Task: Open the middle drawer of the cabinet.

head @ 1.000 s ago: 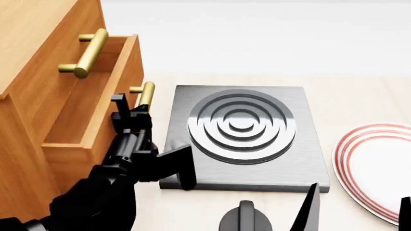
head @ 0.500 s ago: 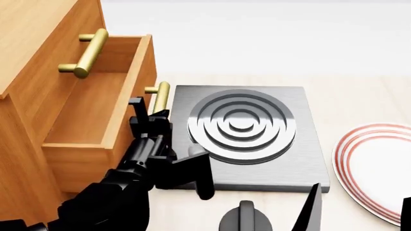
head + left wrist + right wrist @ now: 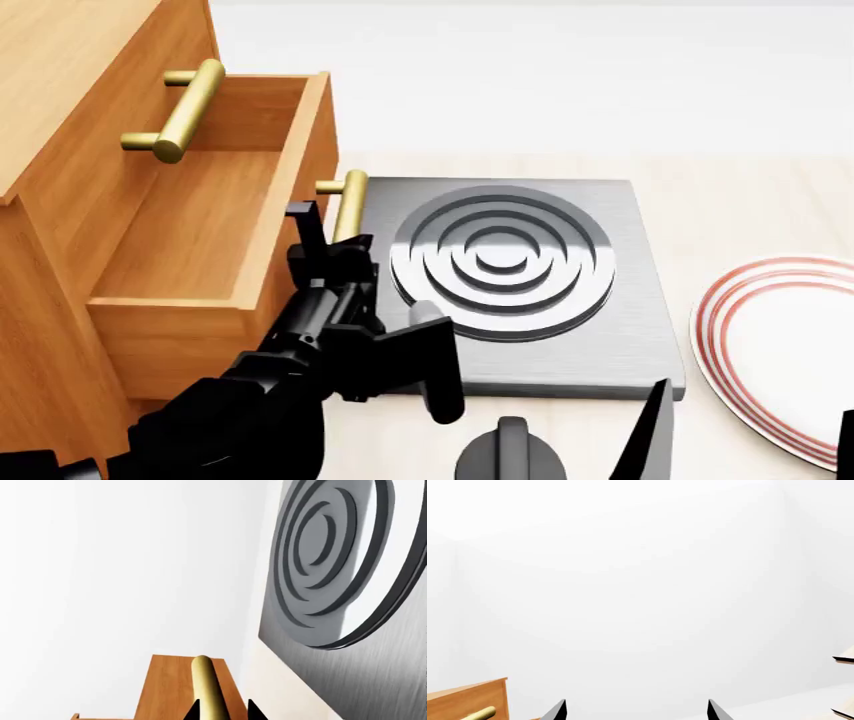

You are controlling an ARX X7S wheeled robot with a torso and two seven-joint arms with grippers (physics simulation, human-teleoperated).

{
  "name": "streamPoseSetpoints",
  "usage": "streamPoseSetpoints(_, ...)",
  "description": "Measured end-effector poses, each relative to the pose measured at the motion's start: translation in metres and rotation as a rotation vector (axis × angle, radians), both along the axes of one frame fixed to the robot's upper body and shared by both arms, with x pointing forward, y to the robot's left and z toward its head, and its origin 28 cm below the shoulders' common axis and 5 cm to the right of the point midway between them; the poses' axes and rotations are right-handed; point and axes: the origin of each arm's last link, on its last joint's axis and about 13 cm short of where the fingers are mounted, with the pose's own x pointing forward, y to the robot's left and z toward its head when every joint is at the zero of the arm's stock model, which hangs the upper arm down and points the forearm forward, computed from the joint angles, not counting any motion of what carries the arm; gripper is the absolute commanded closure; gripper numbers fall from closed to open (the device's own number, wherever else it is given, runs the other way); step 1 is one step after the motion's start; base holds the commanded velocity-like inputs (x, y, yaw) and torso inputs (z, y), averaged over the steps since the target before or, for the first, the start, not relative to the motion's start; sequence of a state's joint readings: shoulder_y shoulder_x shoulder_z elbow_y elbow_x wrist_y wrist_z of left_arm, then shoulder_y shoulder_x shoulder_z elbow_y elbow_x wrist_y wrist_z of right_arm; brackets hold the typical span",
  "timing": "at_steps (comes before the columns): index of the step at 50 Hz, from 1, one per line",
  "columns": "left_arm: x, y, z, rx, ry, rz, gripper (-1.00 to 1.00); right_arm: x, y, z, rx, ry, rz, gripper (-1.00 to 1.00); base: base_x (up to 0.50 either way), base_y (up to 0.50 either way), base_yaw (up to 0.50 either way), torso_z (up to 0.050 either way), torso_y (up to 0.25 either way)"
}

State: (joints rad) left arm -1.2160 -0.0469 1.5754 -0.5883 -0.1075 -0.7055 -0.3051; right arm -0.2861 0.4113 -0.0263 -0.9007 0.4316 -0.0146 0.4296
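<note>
Farther out than a second ago, the middle drawer (image 3: pixel 214 240) slides from the cabinet (image 3: pixel 54 120), left gripper (image 3: pixel 334 245) jaws clenched on its brass handle (image 3: pixel 350 205); overpulling risks slipping off. Right gripper (image 3: pixel 634 712) idles, jaws released.

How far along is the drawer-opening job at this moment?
Mostly done: the middle drawer stands well out of the cabinet, its bare inside showing. In hand: the left gripper has its jaws around the drawer's brass handle. The right gripper hangs open and idle. Left: perhaps a little more pull, then release.
</note>
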Motion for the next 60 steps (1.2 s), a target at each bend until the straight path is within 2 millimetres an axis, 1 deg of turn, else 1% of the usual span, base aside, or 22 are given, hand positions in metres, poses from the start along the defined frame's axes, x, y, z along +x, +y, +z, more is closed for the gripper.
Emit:
streamPoseSetpoints(3,0.000,-0.001,0.000,-0.014,0.004,-0.007,1.00,0.000,0.000,0.000,0.000,0.000,0.000,-1.00,0.00,0.00,0.00,0.000,0.003)
streamPoseSetpoints(4,0.000,-0.001,0.000,-0.022,0.005,-0.012,-1.00,0.000,0.000,0.000,0.000,0.000,0.001,-1.00,0.00,0.00,0.00,0.010,0.000)
streamPoseSetpoints(12,-0.008,-0.033,0.017,-0.115,-0.162,-0.208,-1.00,0.000,0.000,0.000,0.000,0.002,0.001,-1.00,0.00,0.00,0.00,0.000,0.001)
streamPoseSetpoints(19,-0.013,-0.050,0.028,-0.199,-0.275,-0.319,-1.00,0.000,0.000,0.000,0.000,0.002,0.002,-1.00,0.00,0.00,0.00,0.000,0.000)
streamPoseSetpoints(25,-0.015,-0.056,0.035,-0.276,-0.334,-0.333,-1.00,0.000,0.000,0.000,-0.001,0.003,0.003,-1.00,0.00,0.00,0.00,0.000,0.000)
streamPoseSetpoints(32,-0.010,-0.057,0.046,-0.438,-0.358,-0.252,-1.00,0.000,0.001,0.000,-0.001,0.003,0.004,-1.00,0.00,0.00,0.00,0.000,0.000)
streamPoseSetpoints(37,-0.005,-0.055,0.054,-0.550,-0.335,-0.182,-1.00,0.000,0.001,-0.001,-0.001,0.003,0.004,-1.00,0.00,0.00,0.00,0.000,0.000)
streamPoseSetpoints(47,0.005,-0.050,0.068,-0.707,-0.271,-0.059,-1.00,0.000,0.001,-0.001,-0.003,0.004,0.007,-1.00,0.00,0.00,0.00,0.000,0.000)
streamPoseSetpoints(60,0.008,-0.048,0.092,-0.918,0.018,0.078,-1.00,0.000,0.002,-0.002,-0.003,0.006,0.007,-1.00,0.00,0.00,0.00,0.000,0.000)
